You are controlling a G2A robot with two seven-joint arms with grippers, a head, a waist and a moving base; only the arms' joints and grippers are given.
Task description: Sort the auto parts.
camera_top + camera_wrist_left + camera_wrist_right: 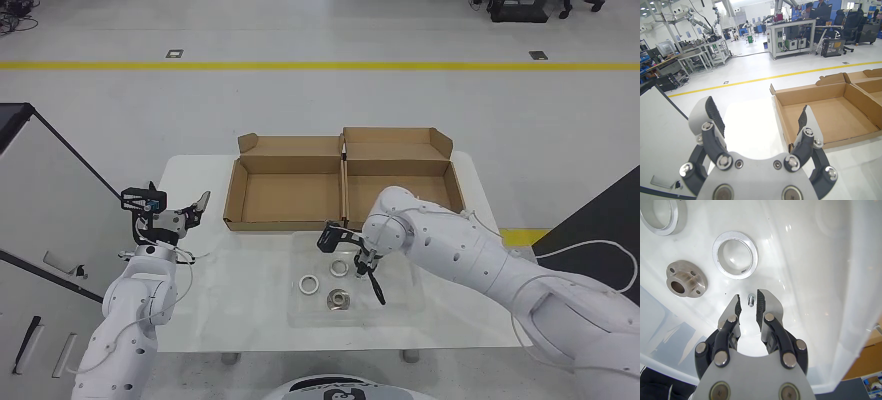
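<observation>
Over the clear plastic bin [400, 300] at the front of the white table [230, 290], the right gripper [748, 294] hangs low with its jaws parted a little. They straddle a small silver bolt [750, 300] but do not appear to touch it. The bolt stands on its head on the bin's floor, just beside a wide, flat aluminium ring [735, 255]. A second aluminium ring [662, 217] and a flanged steel hub with bolt holes [686, 281] rest farther along the same floor, apart from one another.

Behind the bin, two open brown cardboard boxes stand side by side: the left box [285, 195] and the right box [420, 185]. No part is visible in either. The left gripper [757, 103] is held above the table's left edge, jaws spread wide and holding nothing.

The step in hand looks to be picking up the bolt. The descent should be straight, with the bolt kept centred between the ribbed pads [761, 304]. The tips ought to reach almost to the floor before closing across the threaded shank. So small and round a part could roll or pop free under a crooked squeeze. The nearby ring should not be nudged. Which box the bolt belongs in cannot be told from these views.
</observation>
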